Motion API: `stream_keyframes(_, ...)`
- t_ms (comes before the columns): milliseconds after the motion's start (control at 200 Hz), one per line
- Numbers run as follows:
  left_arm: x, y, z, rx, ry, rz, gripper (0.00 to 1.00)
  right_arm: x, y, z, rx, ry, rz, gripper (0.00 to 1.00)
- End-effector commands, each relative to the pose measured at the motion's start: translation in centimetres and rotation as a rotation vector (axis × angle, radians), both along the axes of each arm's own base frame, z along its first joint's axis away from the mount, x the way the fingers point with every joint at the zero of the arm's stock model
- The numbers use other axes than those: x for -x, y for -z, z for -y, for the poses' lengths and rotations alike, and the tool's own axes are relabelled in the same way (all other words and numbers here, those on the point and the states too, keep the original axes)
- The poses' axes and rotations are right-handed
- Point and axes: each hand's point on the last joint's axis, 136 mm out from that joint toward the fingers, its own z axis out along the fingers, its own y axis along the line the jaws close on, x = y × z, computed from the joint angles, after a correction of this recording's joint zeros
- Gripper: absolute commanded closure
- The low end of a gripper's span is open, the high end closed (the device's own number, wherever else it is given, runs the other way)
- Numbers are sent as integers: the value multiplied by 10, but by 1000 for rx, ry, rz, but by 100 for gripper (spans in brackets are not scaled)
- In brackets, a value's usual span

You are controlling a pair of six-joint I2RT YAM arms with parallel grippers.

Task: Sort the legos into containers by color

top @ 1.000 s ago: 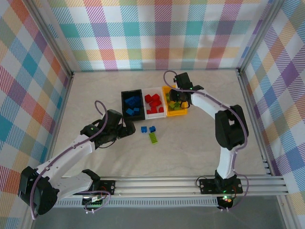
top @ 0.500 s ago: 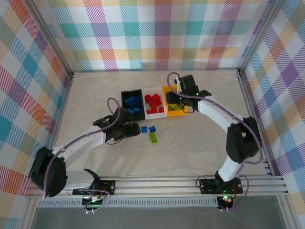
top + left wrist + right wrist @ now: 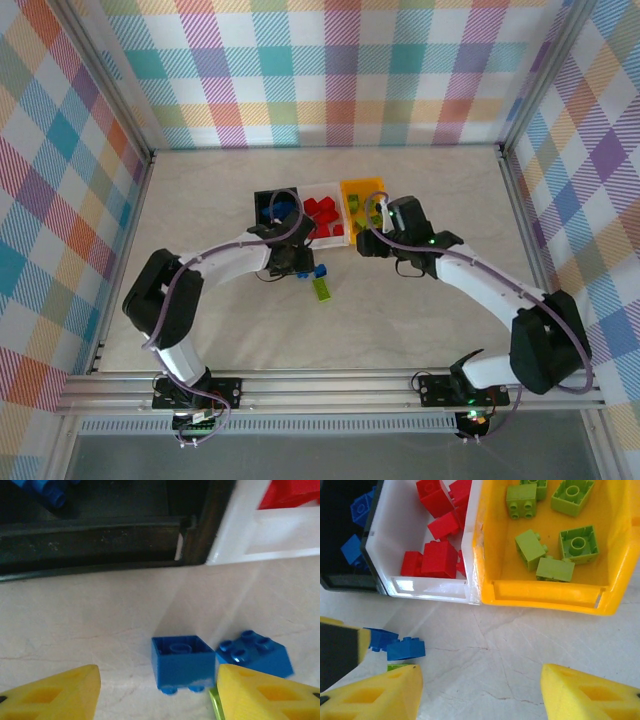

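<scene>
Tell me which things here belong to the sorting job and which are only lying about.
For the job: black bin, white bin, yellow bin, overturned blue brick, studs-up blue brick, loose green brick, sorted red bricks, sorted green bricks.
Only surroundings: checked walls, metal rail.

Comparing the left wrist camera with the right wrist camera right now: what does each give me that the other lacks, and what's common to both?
Left wrist: a close look at the loose bricks, clear enough to tell the inverted blue brick, which sits between the open fingers of the left gripper, from the studs-up blue brick beside it. Right wrist: the orange-yellow bin holding lime green bricks, beyond the open right gripper. Both: the black bin, the white bin with red bricks, and those two loose blue bricks.
</scene>
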Motion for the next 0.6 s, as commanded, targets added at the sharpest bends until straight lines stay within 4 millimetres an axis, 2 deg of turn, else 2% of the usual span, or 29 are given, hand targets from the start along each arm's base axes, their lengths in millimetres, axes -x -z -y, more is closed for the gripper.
stream_keyframes(0, -7, 1, 2, -31, 8, 18, 38, 0, -17, 1, -45, 10, 51, 36)
stream_keyframes(280, -5, 10, 13, 3, 32, 2, 39, 5, -26, 5, -53, 11, 74, 36)
stream_keyframes(425, -4, -1, 21, 26, 42, 38, 30, 6, -24, 5, -56, 12, 72, 36)
stream_keyframes(595, -6, -10, 30, 41, 59, 56, 26, 7, -22, 6, -51, 14, 68, 36)
